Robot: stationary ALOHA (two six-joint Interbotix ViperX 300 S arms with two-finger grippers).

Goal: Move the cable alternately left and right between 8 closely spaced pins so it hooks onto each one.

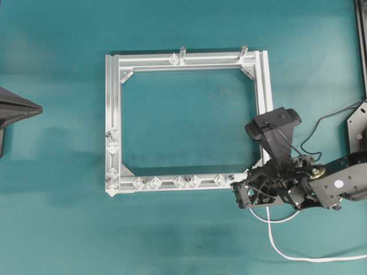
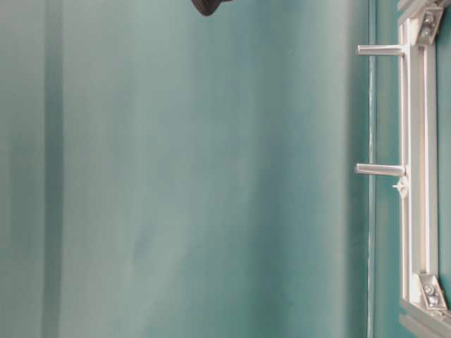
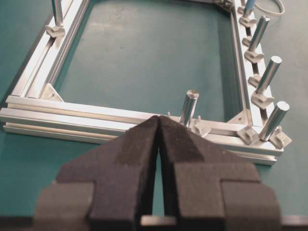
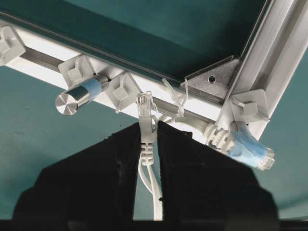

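The right gripper [image 4: 147, 139] had its fingers pinching the cable [image 4: 146, 126] just behind its plug, long axis aimed straight at the pins [image 1: 186, 181] along the frame's [image 1: 112, 103] near rail, by its right corner.

Frame [image 1: 186, 60]: extruded aluminium look, brushed silver, satin sheen, grooved rails; corner brackets [image 4: 210, 82] duller grey metal. Posts [image 3: 188, 107]: smooth bright metal cylinders, machined end faces; one in the right wrist view has a blue band. Pins [image 1: 179, 181]: whitish, look like moulded plastic, slight gloss. Cable [image 1: 298, 252]: smooth white plastic jacket, matt; plug [image 4: 146, 118] translucent clear-white plastic with ribbed boot. Second plug [image 4: 250, 148] at the corner: clear with blue tint. Right pincer [image 4: 147, 139] and left pincer [image 3: 159, 130]: black pads, grainy foam-like, matt. Counter [image 1: 57, 229]: teal, matt, even.
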